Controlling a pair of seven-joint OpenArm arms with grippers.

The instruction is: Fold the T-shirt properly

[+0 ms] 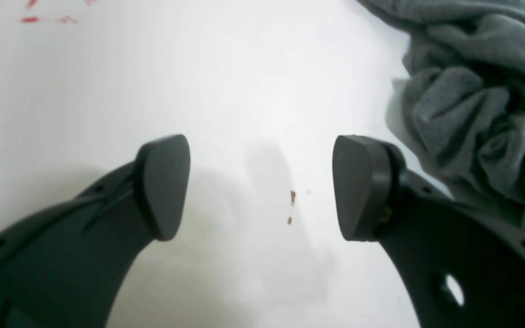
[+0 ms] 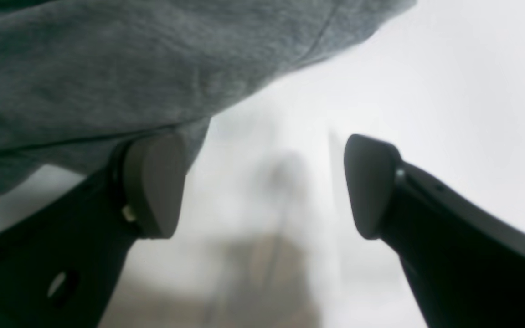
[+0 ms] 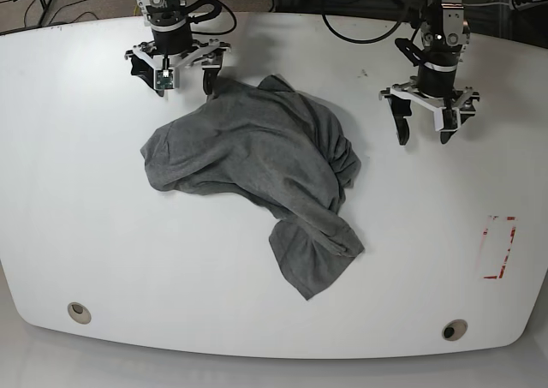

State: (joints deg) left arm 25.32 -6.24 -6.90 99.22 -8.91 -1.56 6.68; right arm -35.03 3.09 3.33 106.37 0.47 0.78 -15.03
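The T-shirt (image 3: 257,161) lies crumpled in a loose grey heap in the middle of the white table (image 3: 68,191), one part trailing toward the front. My right gripper (image 3: 171,73) hovers at the heap's back left corner, open; in the right wrist view the right gripper (image 2: 262,182) has nothing between its fingers, and one finger (image 2: 153,182) sits right at the T-shirt's (image 2: 107,68) edge. My left gripper (image 3: 424,133) stands open over bare table to the right of the shirt. The left wrist view shows the left gripper (image 1: 262,182) empty, with the bunched T-shirt (image 1: 472,100) beside it.
A red tape rectangle (image 3: 499,247) marks the table near its right edge. Two round holes (image 3: 79,312) (image 3: 455,329) sit close to the front edge. Cables run along the back. Small red marks (image 1: 30,19) and brown specks (image 1: 292,197) dot the tabletop.
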